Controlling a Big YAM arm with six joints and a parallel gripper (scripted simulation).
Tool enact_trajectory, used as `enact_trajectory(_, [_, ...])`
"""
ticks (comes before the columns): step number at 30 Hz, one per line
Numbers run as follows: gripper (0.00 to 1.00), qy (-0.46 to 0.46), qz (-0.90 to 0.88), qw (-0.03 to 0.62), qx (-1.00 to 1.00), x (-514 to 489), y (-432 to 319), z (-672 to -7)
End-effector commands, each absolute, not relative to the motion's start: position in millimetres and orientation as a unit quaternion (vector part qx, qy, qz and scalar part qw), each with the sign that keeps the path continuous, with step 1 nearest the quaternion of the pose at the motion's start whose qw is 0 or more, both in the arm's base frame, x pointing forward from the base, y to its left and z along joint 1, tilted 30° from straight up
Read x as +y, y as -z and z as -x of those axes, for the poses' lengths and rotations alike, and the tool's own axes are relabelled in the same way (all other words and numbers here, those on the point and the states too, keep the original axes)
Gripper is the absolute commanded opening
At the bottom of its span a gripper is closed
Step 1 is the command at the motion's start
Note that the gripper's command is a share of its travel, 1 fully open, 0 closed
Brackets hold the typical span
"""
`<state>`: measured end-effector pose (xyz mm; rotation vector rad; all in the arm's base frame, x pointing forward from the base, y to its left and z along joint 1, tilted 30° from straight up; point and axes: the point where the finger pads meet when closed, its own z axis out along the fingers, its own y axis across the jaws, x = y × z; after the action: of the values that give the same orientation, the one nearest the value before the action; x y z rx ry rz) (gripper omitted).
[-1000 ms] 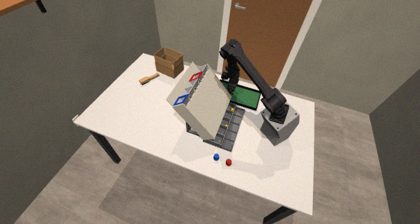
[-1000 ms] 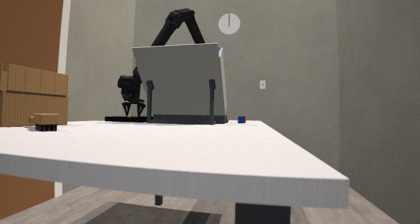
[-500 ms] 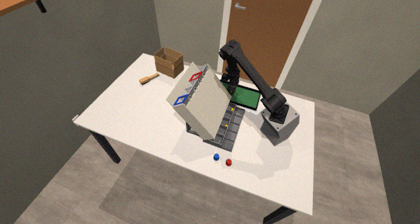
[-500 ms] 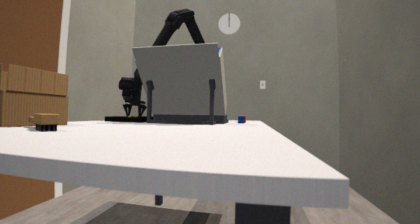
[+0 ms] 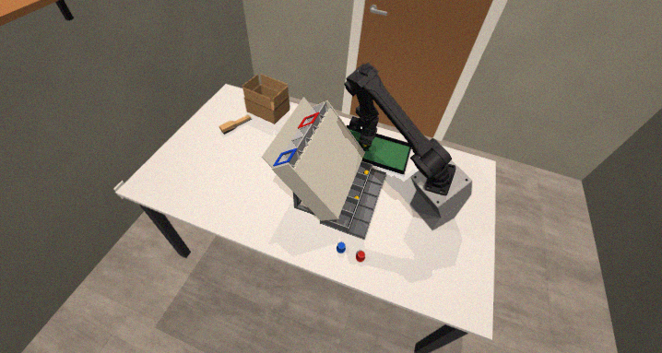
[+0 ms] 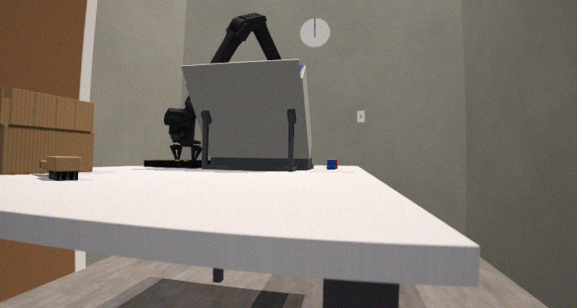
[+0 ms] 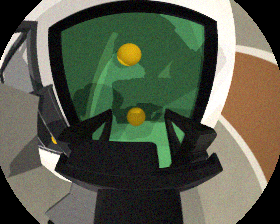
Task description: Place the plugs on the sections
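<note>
My gripper (image 5: 365,142) is open and low over the green marble tray (image 5: 386,151) behind the cover. In the wrist view, a yellow marble (image 7: 135,116) lies between the open fingers, and a second marble (image 7: 128,54) lies farther off on the tray. The red-banded funnel (image 5: 308,120) and the blue-banded funnel (image 5: 284,157) sit at the top of the tilted grey cover (image 5: 325,165). Below it, the dark sectioned tray (image 5: 359,203) holds two yellow marbles (image 5: 366,171) (image 5: 356,196) in separate sections. The blue plug (image 5: 341,246) and the red plug (image 5: 360,255) stand on the table near the front edge.
A cardboard box (image 5: 265,97) and a wooden brush (image 5: 234,123) lie at the table's far left corner. The arm's base (image 5: 439,184) stands to the right of the sectioned tray. The cover hides the pipes.
</note>
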<state>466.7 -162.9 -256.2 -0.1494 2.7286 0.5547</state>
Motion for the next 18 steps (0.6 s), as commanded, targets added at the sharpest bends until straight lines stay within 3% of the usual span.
enact_trajectory(1, [0.8,-0.201,0.057,0.169,0.963,-146,270,-463])
enact_trajectory(10, [0.8,-0.195,0.049,0.178,0.963,-145,270,-462])
enact_trajectory(11, [0.0,-0.188,0.048,0.191,0.962,-165,255,-468])
enact_trajectory(18, [0.0,-0.188,0.048,0.191,0.962,-165,255,-468])
